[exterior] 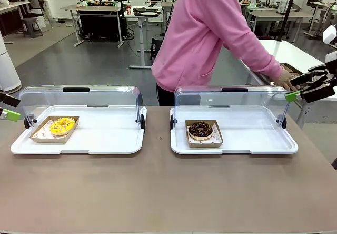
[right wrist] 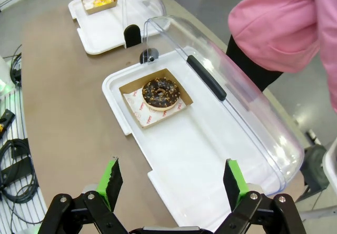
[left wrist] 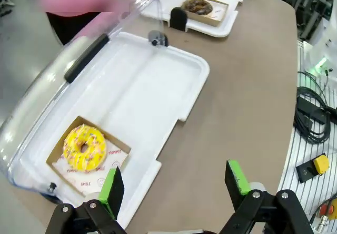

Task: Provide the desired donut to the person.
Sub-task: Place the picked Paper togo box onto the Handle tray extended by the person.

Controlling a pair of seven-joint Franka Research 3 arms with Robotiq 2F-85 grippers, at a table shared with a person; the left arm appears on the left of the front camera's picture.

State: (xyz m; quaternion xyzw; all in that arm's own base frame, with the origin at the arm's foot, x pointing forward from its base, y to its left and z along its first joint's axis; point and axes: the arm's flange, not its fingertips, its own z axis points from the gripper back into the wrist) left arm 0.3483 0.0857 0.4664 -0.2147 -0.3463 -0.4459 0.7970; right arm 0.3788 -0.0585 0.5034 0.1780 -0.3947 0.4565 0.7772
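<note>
The tabletop is brown and smooth. Behind it is a big room with a grey floor and more tables far off.

Two white trays sit on the tabletop, side by side, with a strip of bare tabletop between them. Each tray has a clear lid tipped up at its back edge. That makes two trays, two lids, two paper boxes and two donuts.

The left tray holds the yellow donut in a box near its left end. The robot's left hand hangs over the tabletop, wide open and holding nothing. The yellow donut lies just ahead of its left finger, close by. The near tray edge runs under that finger.

The right tray holds the chocolate donut in a box near its left end. The robot's right hand is wide open too and holds nothing. It hangs over the near edge of this tray. The chocolate donut lies well ahead of it, with plain white tray floor between them.

The near half of the tabletop is bare, so there is lots of open room there.

The person in a pink hoodie stands at the far side, mostly behind the right tray. The person leans toward the right hand's side, with one hand on another table back there.
</note>
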